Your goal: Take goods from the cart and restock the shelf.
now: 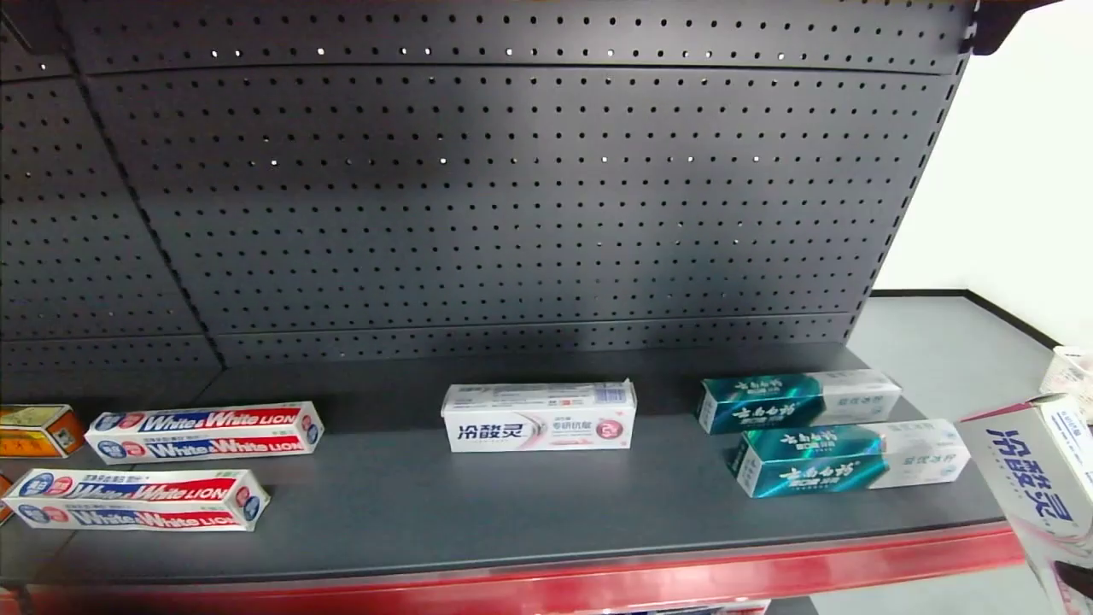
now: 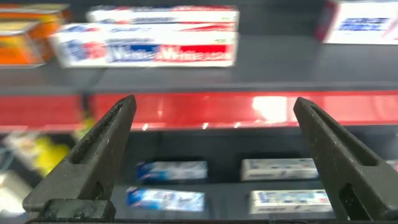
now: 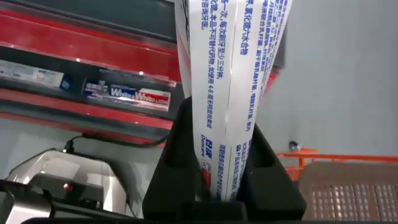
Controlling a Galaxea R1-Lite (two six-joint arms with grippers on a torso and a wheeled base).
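My right gripper (image 3: 221,180) is shut on a white toothpaste box (image 3: 230,74), which stands nearly upright past the shelf's right end (image 1: 1037,478). A matching white box (image 1: 540,417) lies in the middle of the dark shelf board (image 1: 478,512). Two teal boxes (image 1: 798,400) (image 1: 850,457) lie to its right, and two red, white and blue boxes (image 1: 205,431) (image 1: 137,498) to its left. My left gripper (image 2: 214,155) is open with nothing between its fingers, just below the shelf's red front edge (image 2: 249,109).
An orange box (image 1: 34,430) sits at the far left of the shelf. The perforated back panel (image 1: 512,213) rises behind. More boxes (image 2: 280,168) lie on a lower shelf. An orange-framed mesh surface (image 3: 354,199) is beside my right gripper. Grey floor (image 1: 939,342) stretches to the right.
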